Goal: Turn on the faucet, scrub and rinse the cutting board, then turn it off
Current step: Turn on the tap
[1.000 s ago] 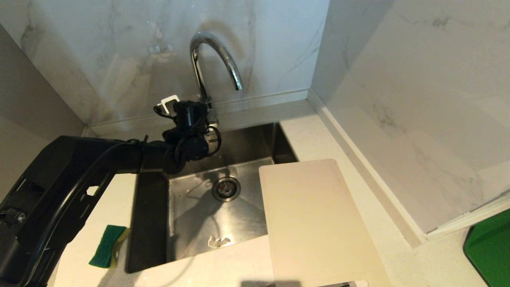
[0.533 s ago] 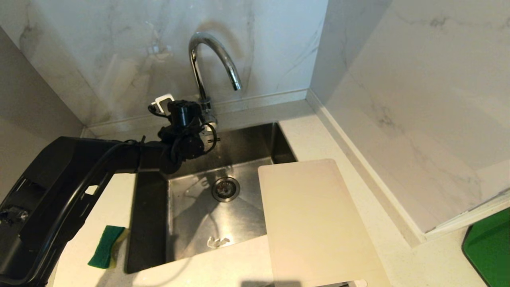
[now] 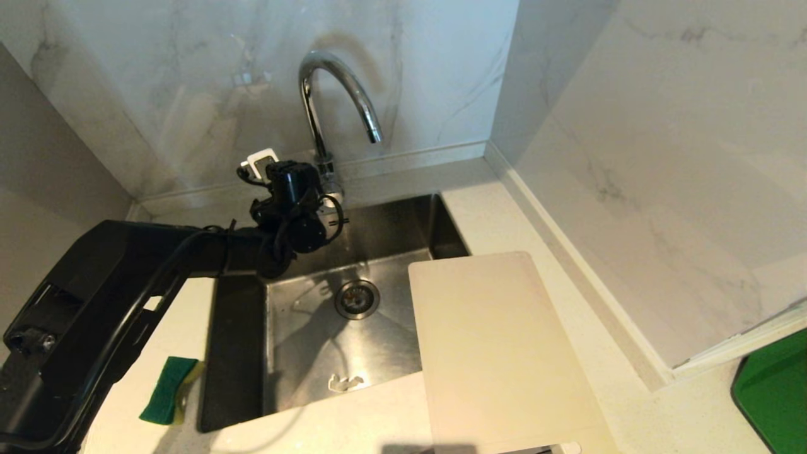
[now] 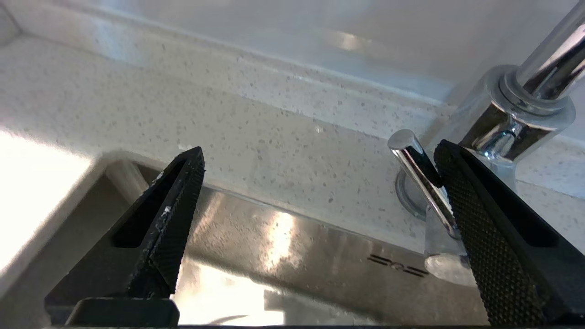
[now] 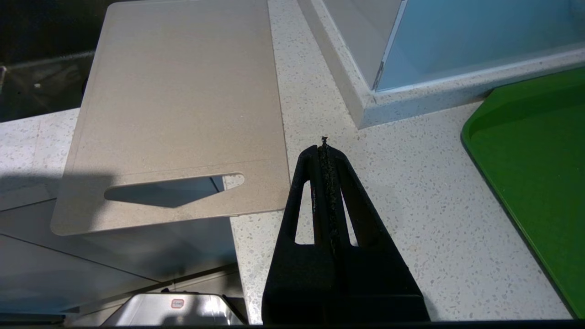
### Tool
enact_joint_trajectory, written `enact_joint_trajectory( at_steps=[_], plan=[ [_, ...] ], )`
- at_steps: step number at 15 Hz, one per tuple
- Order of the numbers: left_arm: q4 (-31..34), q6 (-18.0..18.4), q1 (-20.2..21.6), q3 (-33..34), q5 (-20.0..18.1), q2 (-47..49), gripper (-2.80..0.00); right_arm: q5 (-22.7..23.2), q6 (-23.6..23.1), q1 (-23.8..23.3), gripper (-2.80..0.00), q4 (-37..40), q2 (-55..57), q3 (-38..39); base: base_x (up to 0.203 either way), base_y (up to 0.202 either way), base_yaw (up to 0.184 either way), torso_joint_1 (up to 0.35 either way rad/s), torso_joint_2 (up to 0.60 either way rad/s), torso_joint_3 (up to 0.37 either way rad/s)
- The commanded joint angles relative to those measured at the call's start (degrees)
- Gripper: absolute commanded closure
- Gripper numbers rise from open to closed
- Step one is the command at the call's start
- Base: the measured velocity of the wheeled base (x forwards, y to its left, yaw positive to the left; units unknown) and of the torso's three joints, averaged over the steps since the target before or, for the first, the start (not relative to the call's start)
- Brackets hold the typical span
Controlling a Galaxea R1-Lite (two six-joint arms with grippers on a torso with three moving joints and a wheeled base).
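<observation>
**Head view: left arm at the tap lever, water not yet running**

Head view: I have the left gripper (image 3: 321, 189) reaching across the back edge of the stainless steel sink (image 3: 353, 340), right at the foot of the tall chrome gooseneck faucet (image 3: 334, 94). No water shows at the spout. The large cream-white plastic cutting board (image 3: 498, 353) lies flat on the speckled counter to the right of the basin, its far-left part overhanging the sink. A green and yellow sponge (image 3: 169, 389) sits on the counter left of the basin, and a bright green tray (image 3: 772, 391) is well apart at far right.

Left wrist view: my fingers stand wide apart with nothing between them but the thin chrome side lever (image 4: 422, 176), which lies just against the inner face of one finger (image 4: 484, 228). I judge the risk here is a slip: the lever is slim and polished, so a sideways push may slide off it, or the finger may press the faucet body instead and move nothing.

Right wrist view: the right gripper (image 5: 325, 151) is fully closed and holds nothing, parked over the counter beside the board's handle-slot end. A small red-edged label shows on a metal part below, too small for me to read. I can read no brand anywhere.
</observation>
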Motion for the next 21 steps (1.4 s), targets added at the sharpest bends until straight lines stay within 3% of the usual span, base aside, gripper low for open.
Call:
enact_joint_trajectory(
  at_steps=[1, 21],
  plan=[
    [-0.6, 0.4, 0.8, 0.0, 0.7, 1.0, -2.80, 0.0, 0.0, 0.0, 0.00, 0.0, 0.0, 0.0, 0.000, 0.000, 0.000, 0.000, 0.00, 0.000],
    [-0.2, 0.0, 1.0, 1.8, 1.7, -2.2, -2.80, 0.0, 0.0, 0.0, 0.00, 0.0, 0.0, 0.0, 0.000, 0.000, 0.000, 0.000, 0.00, 0.000]
  ],
)
